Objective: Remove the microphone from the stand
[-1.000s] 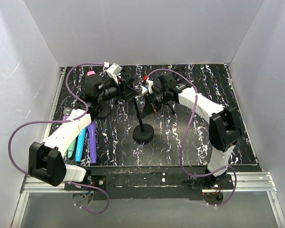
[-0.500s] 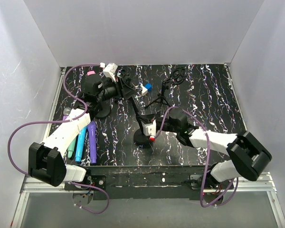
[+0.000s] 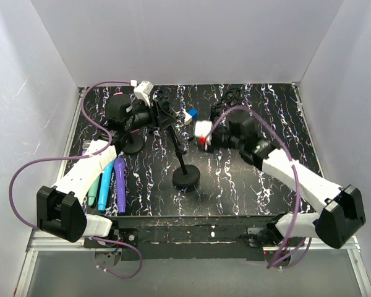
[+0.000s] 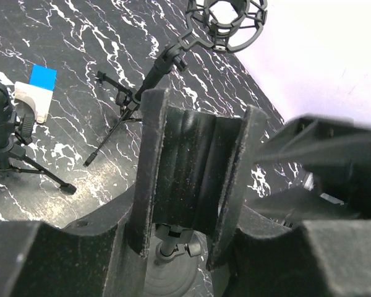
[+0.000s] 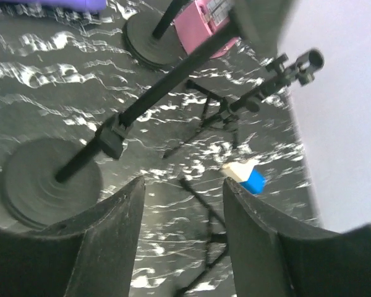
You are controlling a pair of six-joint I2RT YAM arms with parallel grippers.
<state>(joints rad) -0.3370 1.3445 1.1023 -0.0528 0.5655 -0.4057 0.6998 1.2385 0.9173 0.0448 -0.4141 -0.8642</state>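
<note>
The right gripper (image 3: pixel 202 132) has its fingers (image 5: pixel 108 241) spread, with nothing between them. It hangs above the table (image 3: pixel 253 185), to the right of the stand's pole and clear of it.

The left gripper (image 4: pixel 203 124) is pressed together on a black ribbed piece (image 4: pixel 188 170) at the top of the stand (image 3: pixel 186 177). Whether that piece is the stand's clip or a microphone body cannot be told. The left wrist view shows the pole and round base directly below the grip. The pole leans from the base up toward the left rear into this grip. The base sits flat near mid-table.

The pink microphone (image 5: pixel 205 21) shows best in the right wrist view, cut off by the top edge. It has a pink body with a silvery printed label. It sits just beside the pole of a second round base (image 5: pixel 149 42) at the left rear. Whether it is clipped there cannot be told.

A purple microphone (image 3: pixel 119 185), a blue microphone (image 3: pixel 106 185) and a teal microphone (image 3: pixel 94 189) lie side by side on the table, beside the left forearm.

A white-and-blue block (image 3: pixel 190 115) stands behind the stand. A shock mount (image 3: pixel 232 97) on a tripod stands at the rear.
</note>
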